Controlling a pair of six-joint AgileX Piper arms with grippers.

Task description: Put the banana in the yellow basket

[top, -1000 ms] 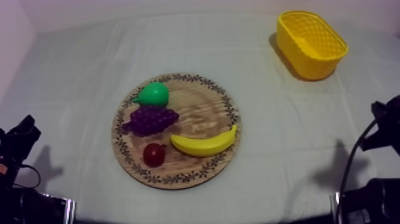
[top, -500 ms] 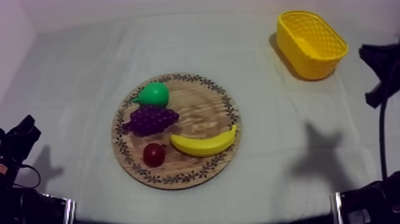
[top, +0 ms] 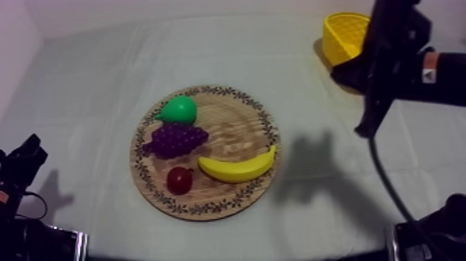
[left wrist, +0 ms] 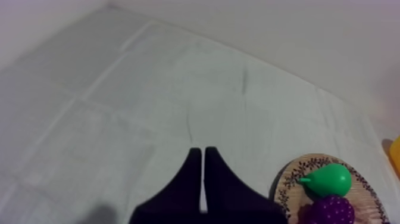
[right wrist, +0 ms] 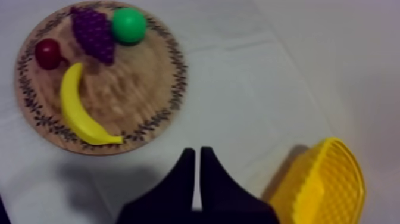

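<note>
While banana [top: 237, 169] lies on board [top: 239, 121] by its right rim, long axis left-right, both ends curving toward far side, right gripper [right wrist: 197, 173] hovers between board and basket [top: 341, 36], fingers together; left gripper [left wrist: 203, 179] fingers together too.

Top view slants down on table [top: 90, 83]; wrist views lower; all share board [right wrist: 137, 80].

The right arm [top: 416, 69] reaches in from the upper right of the frame, and the right pincer [right wrist: 197, 154] has its black fingers pressed together in a narrow wedge. The left arm [top: 21, 166] sits low at the lower left; the left pincer [left wrist: 202, 152] is likewise closed on nothing.
</note>
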